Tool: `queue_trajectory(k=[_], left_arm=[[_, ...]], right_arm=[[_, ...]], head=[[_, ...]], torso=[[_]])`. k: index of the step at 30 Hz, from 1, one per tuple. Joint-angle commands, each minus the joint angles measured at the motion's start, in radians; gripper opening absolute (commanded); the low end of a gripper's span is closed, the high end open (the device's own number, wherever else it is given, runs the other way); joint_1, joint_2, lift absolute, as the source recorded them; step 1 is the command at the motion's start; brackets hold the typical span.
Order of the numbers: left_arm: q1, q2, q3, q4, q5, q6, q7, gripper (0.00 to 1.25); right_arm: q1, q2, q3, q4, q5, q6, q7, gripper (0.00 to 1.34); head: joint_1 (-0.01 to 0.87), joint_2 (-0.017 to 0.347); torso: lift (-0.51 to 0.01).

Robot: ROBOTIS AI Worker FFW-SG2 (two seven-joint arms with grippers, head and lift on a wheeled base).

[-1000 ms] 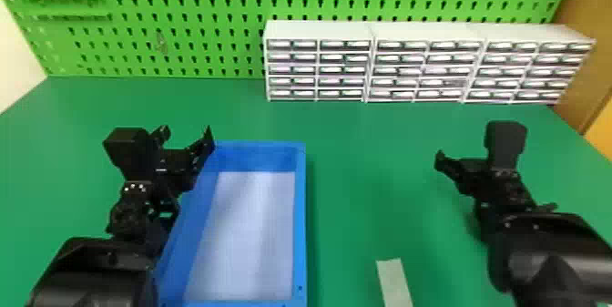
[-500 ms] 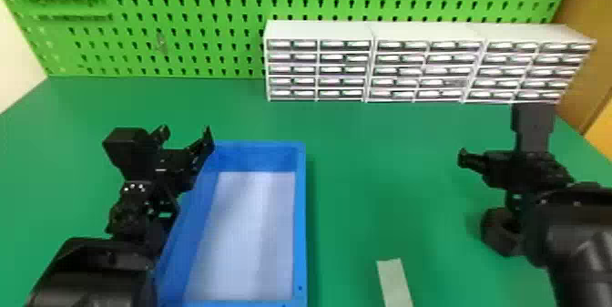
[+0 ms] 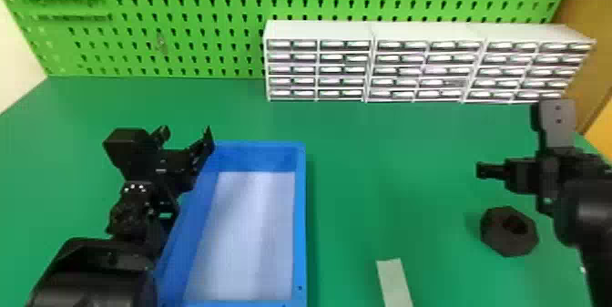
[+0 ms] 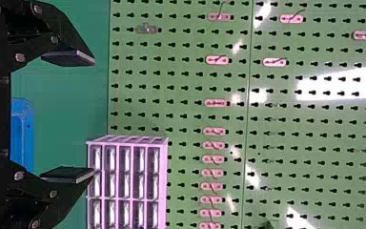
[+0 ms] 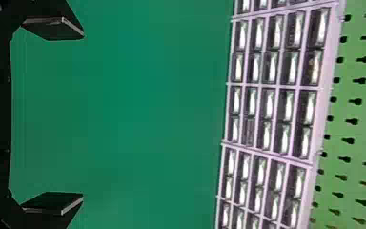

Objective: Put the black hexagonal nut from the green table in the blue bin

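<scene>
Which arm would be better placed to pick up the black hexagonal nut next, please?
Right, I'd judge: its open fingers are close to the nut, while the left gripper sits beyond the blue bin.

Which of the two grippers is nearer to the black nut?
The right gripper; the nut lies close to it, while the left gripper is at the blue bin.

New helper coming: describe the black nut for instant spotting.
On the green table, go right from the blue bin past the pale strip. The nut sits by the right arm, equally black, but six-sided with a dark hole.
</scene>
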Motion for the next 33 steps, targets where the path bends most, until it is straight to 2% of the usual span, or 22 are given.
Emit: queue_trajectory(k=[1,6,10,15,21,27,33], left_arm=[[-0.001,0.000,0.000,-0.001,0.000,0.000,-0.001,0.82],[-0.001,0.000,0.000,0.001,0.000,0.000,-0.001,0.82],[-0.001,0.000,-0.002,0.001,-0.002,0.000,0.001,0.82],[-0.001,0.000,-0.002,0.001,-0.002,0.000,0.001,0.82],[-0.002,0.000,-0.002,0.001,-0.002,0.000,0.001,0.82],[-0.002,0.000,-0.002,0.001,-0.003,0.002,0.001,0.82],[-0.002,0.000,-0.004,0.001,-0.005,0.002,0.001,0.82]], right_arm=[[-0.019,-0.023,-0.003,0.007,0.050,0.065,0.054,1.23],[-0.032,-0.034,-0.013,0.024,0.098,0.100,0.117,1.23],[-0.050,-0.049,-0.013,0.061,0.164,0.138,0.221,1.23],[-0.058,-0.059,-0.020,0.090,0.191,0.151,0.275,1.23],[-0.078,-0.068,-0.028,0.154,0.245,0.157,0.371,1.23],[-0.081,-0.069,-0.031,0.187,0.287,0.157,0.413,1.23],[-0.093,-0.082,-0.032,0.239,0.311,0.146,0.464,1.23]], head=[[0.686,0.052],[0.686,0.052],[0.686,0.052],[0.686,0.052],[0.686,0.052],[0.686,0.052],[0.686,0.052]], torso=[[-0.097],[-0.097],[-0.097],[-0.097],[-0.097],[-0.097],[-0.097]])
